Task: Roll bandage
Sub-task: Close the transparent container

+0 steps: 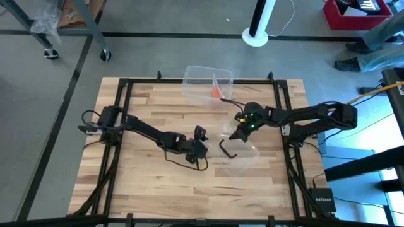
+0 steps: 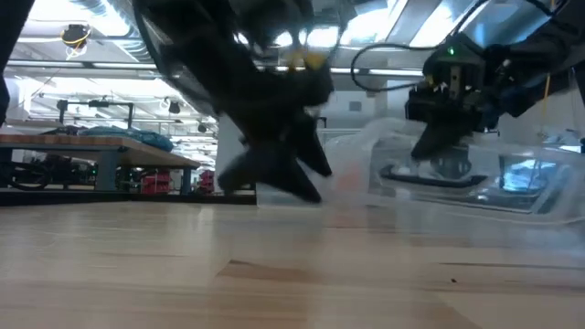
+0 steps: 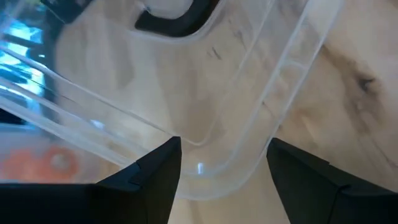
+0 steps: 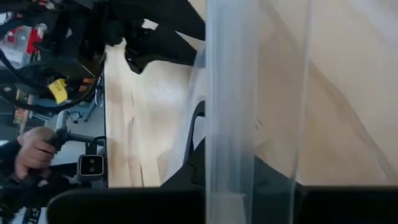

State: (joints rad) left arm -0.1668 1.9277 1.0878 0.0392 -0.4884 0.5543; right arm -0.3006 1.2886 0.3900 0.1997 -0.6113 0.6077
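While both arms work at the middle of the table (image 1: 145, 183), the bandage (image 1: 216, 91) lies apart from them, inside a clear plastic box (image 1: 208, 83) at the table's far edge, seen from above as a small bright orange shape against the box wall. In the left wrist view an orange blur (image 3: 43, 163) shows behind clear plastic; its shape cannot be told.

Right gripper (image 1: 238, 132): over the near-left rim of a clear lid (image 1: 243, 154) with a dark handle (image 1: 227, 149), which is tilted up off the table in front of the box. Its fingers are closed on the lid's thin clear edge (image 4: 227, 112), as the right wrist view shows. The bandage is beyond this gripper, toward the far edge, not touching it.

Left gripper (image 1: 201, 151): just left of the lid, fingers (image 3: 155, 171) spread wide with the lid's rounded corner (image 3: 217, 177) between them, nothing clamped. The bandage is well apart from it.

A person's hand (image 4: 34, 152) grips a handle in the room beyond the table.
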